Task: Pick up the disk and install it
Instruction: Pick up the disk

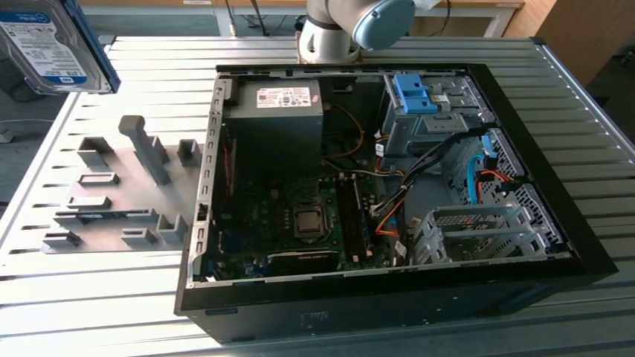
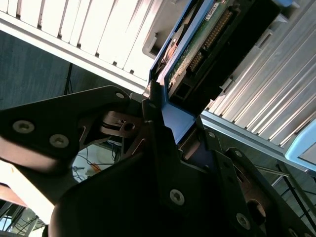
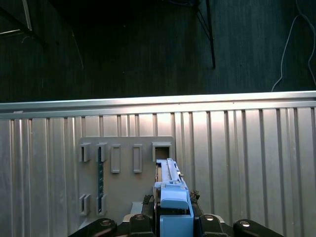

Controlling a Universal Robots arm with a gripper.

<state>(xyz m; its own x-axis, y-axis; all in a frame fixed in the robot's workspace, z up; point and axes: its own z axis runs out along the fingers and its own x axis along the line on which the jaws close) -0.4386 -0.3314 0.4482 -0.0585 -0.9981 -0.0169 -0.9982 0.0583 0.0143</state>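
Observation:
The disk [image 1: 52, 46], a silver drive with a white-and-blue label in a blue bracket, hangs in the air at the exterior view's far upper left, above the table's edge. In the second wrist view its green circuit-board underside [image 2: 197, 47] and blue bracket stick out from my gripper [image 2: 170, 121], which is shut on it. The first wrist view looks along the drive's blue bracket edge [image 3: 170, 190], with my gripper [image 3: 173, 210] clamped on both sides of it, above the grey holder plate [image 3: 123, 182].
An open black computer case [image 1: 397, 305] lies on the slatted metal table [image 1: 100, 312]. Inside are a grey power supply [image 1: 282, 111], a drive cage with a blue bracket [image 1: 417, 97] and a metal cage [image 1: 476, 230]. The grey holder plate [image 1: 119, 193] sits beside the case.

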